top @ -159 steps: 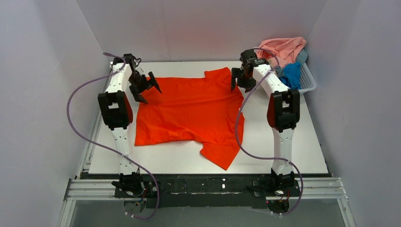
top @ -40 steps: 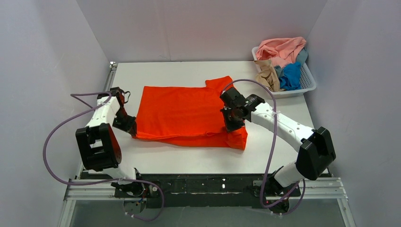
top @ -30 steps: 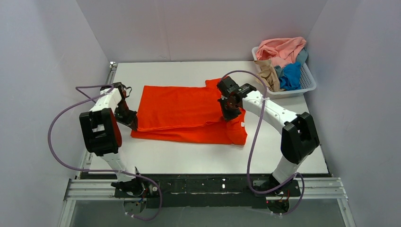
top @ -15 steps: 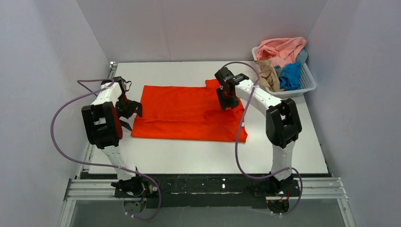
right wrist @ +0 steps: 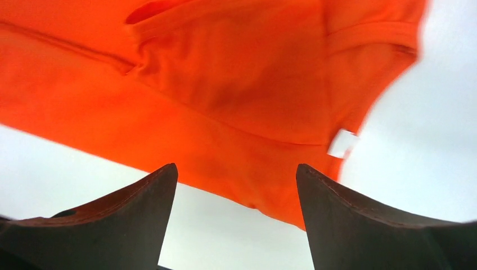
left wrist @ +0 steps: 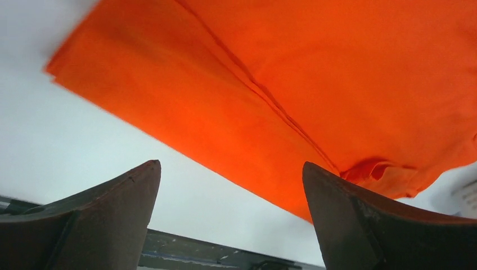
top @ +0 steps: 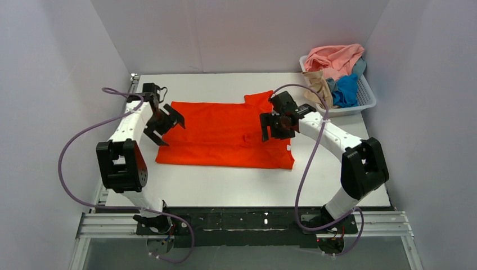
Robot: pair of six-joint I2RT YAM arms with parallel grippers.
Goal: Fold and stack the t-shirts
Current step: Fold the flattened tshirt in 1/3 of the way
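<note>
Step in hand: I judge that I am between folds on the bright orange-red cotton t-shirt [top: 225, 135], with 1 lengthwise fold down and the crosswise fold next.
Left fingers [top: 177, 121]: spread wide and empty, hanging just above the shirt's left end, with nothing between them in the left wrist view.
Right fingers [top: 264, 130]: also spread and holding nothing, over the collar end of the shirt.
Shirt position: it lies flat mid-desk as a long band. 1 sleeve pokes out at the far edge and a small white tag [right wrist: 342, 143] shows at the near right corner.
Desk [top: 236, 185]: flat white surface with bare margins on every side of the shirt.
Layers: the left wrist view shows the upper layer's edge set back from the lower one, so the halves are not quite flush.
Doing it well: I would tuck that sleeve in first. Then I would pinch both layers at 2 corners of 1 end, lift only slightly and carry them across evenly.
Risk: catching only the top layer would drag the fold open, and there is a small pucker near the middle to smooth.
Waiting: salmon pink t-shirt [top: 337, 56], tan-beige t-shirt [top: 318, 84] and blue t-shirt [top: 346, 90] are heaped in the white slatted plastic basket [top: 368, 95] at the far right.
</note>
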